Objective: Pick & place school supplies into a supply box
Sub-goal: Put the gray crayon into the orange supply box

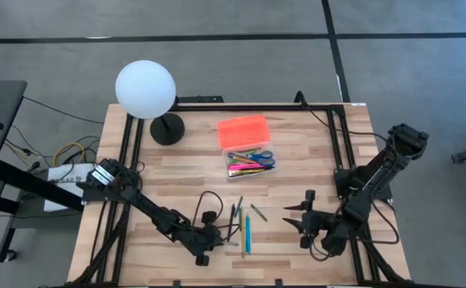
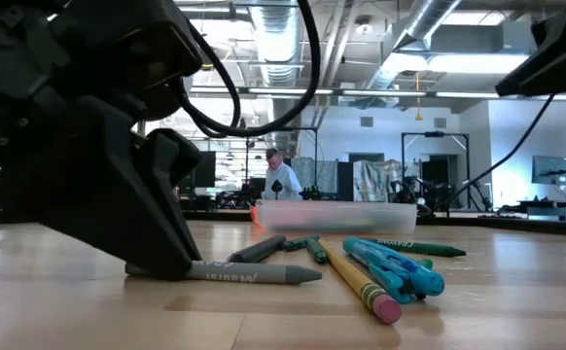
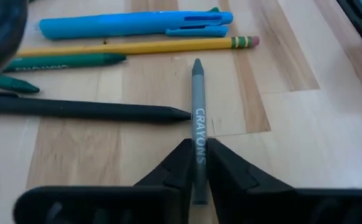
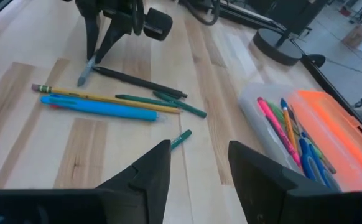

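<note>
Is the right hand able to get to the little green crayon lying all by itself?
Probably yes. The right hand is open, and the short green crayon lies just ahead of its fingers on bare wood, apart from the other supplies. Nothing lies between them.

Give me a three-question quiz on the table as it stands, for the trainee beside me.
1. True or false: the left gripper has its fingers closed on the gray crayon.
2. Where does the orange lid lie? A) shut on top of the clear box B) flat on the table against the clear box's far side C) under the white globe lamp
3. Fill in: the right gripper hovers over the table with its fingers ____, holding nothing.

Key:
1. True; the crayon sits between the fingers, lying on the table.
2. B; the clear box is uncovered, with pens and scissors inside.
3. Open.
</note>
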Action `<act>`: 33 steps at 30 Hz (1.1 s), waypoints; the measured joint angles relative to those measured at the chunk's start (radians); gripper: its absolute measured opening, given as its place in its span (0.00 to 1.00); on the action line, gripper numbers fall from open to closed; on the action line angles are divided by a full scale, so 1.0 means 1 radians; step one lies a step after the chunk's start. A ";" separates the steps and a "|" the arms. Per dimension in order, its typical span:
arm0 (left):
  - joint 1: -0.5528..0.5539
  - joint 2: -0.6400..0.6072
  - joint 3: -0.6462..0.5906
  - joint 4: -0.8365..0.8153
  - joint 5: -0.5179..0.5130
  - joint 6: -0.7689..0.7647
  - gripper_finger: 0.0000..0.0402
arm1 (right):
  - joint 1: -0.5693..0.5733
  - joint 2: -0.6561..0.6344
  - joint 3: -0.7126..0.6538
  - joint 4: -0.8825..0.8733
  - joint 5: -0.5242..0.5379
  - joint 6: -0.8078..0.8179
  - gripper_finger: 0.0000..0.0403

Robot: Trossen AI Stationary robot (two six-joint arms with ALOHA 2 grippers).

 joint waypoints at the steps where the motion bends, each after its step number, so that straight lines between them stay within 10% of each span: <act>1: 0.001 0.000 0.004 -0.018 0.010 -0.010 0.07 | 0.000 0.000 -0.011 0.016 0.000 0.000 0.39; 19: 0.031 0.007 0.320 -0.690 0.227 -0.075 0.05 | 0.000 0.001 -0.090 0.153 -0.007 0.014 0.38; 33: 0.068 0.006 0.349 -0.779 0.341 -0.126 0.07 | 0.001 0.113 -0.090 0.184 -0.007 0.027 0.37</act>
